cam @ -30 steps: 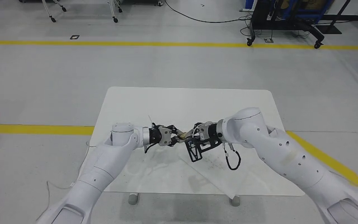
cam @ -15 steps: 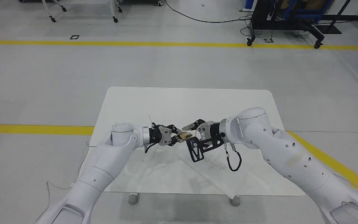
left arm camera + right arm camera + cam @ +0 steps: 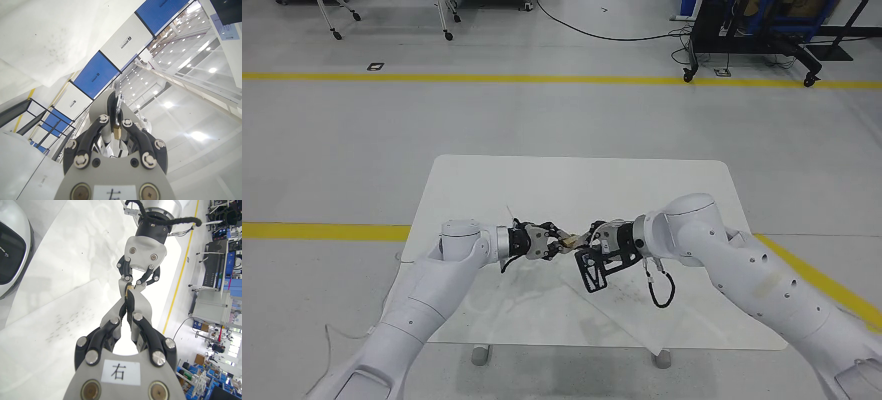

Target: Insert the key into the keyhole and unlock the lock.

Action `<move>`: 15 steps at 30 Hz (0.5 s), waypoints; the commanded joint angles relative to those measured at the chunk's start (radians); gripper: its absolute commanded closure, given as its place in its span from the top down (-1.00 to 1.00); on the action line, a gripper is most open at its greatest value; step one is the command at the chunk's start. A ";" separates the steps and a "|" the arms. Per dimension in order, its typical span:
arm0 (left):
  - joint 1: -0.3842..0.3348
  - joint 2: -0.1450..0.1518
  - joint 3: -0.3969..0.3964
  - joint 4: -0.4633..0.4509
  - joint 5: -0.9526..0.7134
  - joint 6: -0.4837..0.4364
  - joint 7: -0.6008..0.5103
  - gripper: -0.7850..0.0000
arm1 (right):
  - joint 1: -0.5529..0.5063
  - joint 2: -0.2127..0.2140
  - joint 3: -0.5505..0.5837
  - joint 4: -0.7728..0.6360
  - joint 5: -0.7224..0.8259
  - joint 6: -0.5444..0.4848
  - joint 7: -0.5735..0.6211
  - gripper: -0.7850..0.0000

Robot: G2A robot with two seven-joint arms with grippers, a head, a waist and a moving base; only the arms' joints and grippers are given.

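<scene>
Above the middle of the white table [image 3: 482, 170] my two grippers meet tip to tip. My left gripper [image 3: 549, 243] [image 3: 115, 106] is shut on the small brass lock [image 3: 567, 241] [image 3: 116, 132] [image 3: 130, 287], and a silver metal part shows between its fingers. Facing it, my right gripper [image 3: 587, 240] [image 3: 127, 296] is shut with its tips against the lock. The key is almost wholly hidden between the right gripper's black pads. Past the lock in the right wrist view is the left gripper [image 3: 132, 285].
A white sheet [image 3: 582, 300] lies on the table under the grippers, reaching the near edge. Both arms hang above the near half of the table. Yellow floor lines and distant carts lie beyond it.
The right gripper has turned a little about its own axis at the lock. The left arm and the lock have stayed in place.
</scene>
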State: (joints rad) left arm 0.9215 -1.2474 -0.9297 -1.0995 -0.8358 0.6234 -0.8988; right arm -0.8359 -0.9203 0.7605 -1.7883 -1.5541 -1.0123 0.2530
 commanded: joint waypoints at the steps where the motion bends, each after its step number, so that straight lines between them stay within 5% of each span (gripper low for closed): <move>1: 0.000 0.000 -0.001 0.000 -0.002 -0.001 -0.001 -1.00 | 0.008 -0.001 -0.003 0.010 0.007 0.000 0.000 -1.00; 4: 0.001 0.001 -0.004 -0.001 -0.008 -0.006 -0.001 -1.00 | 0.014 -0.002 -0.001 0.020 0.019 0.000 0.007 -0.94; 5: 0.002 0.001 -0.006 -0.001 -0.010 -0.007 0.000 -1.00 | 0.013 -0.002 0.004 0.023 0.027 0.005 0.010 -0.11; 6: 0.002 0.001 -0.008 -0.002 -0.011 -0.011 0.003 -1.00 | 0.010 -0.002 0.012 0.023 0.037 0.017 0.010 1.00; 15: 0.019 0.004 -0.046 -0.025 0.004 -0.103 0.135 -1.00 | 0.002 0.001 0.035 -0.008 0.043 0.043 -0.017 1.00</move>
State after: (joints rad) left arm 0.9374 -1.2443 -0.9707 -1.1171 -0.8443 0.5424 -0.7969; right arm -0.8339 -0.9197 0.7958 -1.7962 -1.5116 -0.9697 0.2358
